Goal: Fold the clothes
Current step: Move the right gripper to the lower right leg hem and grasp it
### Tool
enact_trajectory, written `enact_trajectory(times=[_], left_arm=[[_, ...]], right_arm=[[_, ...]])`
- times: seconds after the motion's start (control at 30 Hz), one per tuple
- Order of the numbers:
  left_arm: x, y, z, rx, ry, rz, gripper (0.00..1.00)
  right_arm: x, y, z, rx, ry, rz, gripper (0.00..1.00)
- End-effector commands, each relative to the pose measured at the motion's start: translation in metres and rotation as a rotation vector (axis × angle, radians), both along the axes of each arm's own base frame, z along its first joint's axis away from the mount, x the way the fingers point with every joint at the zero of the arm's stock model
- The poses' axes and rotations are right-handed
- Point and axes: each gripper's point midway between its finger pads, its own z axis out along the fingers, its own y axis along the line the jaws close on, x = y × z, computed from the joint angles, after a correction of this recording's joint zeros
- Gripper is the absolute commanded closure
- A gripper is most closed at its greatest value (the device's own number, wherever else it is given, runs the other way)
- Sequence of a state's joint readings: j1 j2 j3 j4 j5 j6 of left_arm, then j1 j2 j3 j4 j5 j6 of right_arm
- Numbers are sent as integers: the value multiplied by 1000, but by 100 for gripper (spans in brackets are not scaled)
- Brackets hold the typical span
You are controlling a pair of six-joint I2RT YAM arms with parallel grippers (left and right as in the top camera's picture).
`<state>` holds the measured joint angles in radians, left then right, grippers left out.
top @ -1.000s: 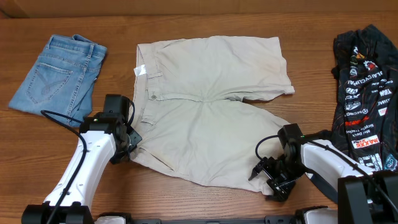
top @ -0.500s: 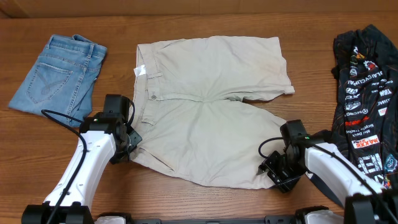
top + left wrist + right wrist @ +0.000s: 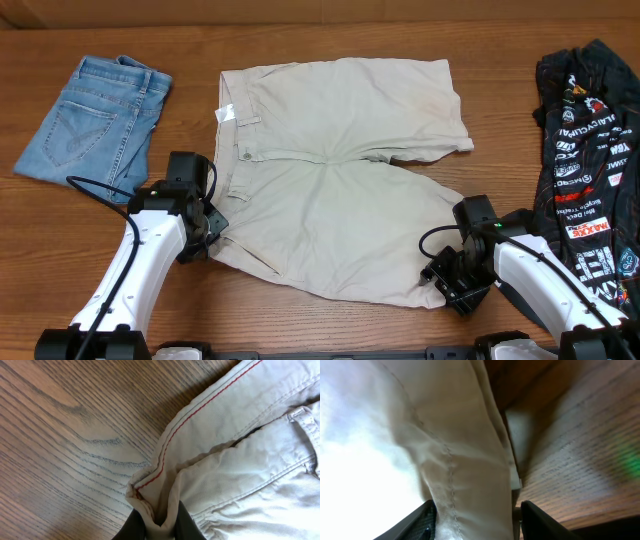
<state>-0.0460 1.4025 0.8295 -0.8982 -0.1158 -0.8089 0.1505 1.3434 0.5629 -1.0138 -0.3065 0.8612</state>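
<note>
On the desk (image 3: pixel 330 40), centre: cream shorts (image 3: pixel 340 170) lie spread flat. Left pincer (image 3: pixel 159 522) clenched on near waistband corner. Right pincer (image 3: pixel 477 520) straddles near leg hem; clamped or not, cannot tell. Judgement: both near corners taken to fold toward far edge.

Matt cream cotton shorts (image 3: pixel 340 200) on grained wooden table (image 3: pixel 330 30)

Overhead faces straight down; wrist views close-up, sharing beige shorts (image 3: pixel 340 150).
</note>
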Motion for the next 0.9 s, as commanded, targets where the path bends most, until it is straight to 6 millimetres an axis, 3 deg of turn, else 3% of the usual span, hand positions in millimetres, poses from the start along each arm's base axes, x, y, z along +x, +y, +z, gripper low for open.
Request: enact_trajectory(times=[0.0,0.03,0.1,0.13,0.6,0.87], left_arm=[[4,0,7,0,-20,-19,92],[4,0,7,0,-20,-19,92],[4,0,7,0,-20,-19,92],[4,0,7,0,-20,-19,92],[-5,0,9,4,14,-54,96],[-29,1,44,10,-44,-104,96]], right_arm=[[8,-1,6,-11,-26,-6,45],[6,-2,6,-12,-19,-6,55],[4,-2,7,-12,-15,-6,85],[4,-2,7,-12,-16,-6,90],[9,-3,23,-7,-120,14,90],[17,-15,55,-70,-232,24,88]])
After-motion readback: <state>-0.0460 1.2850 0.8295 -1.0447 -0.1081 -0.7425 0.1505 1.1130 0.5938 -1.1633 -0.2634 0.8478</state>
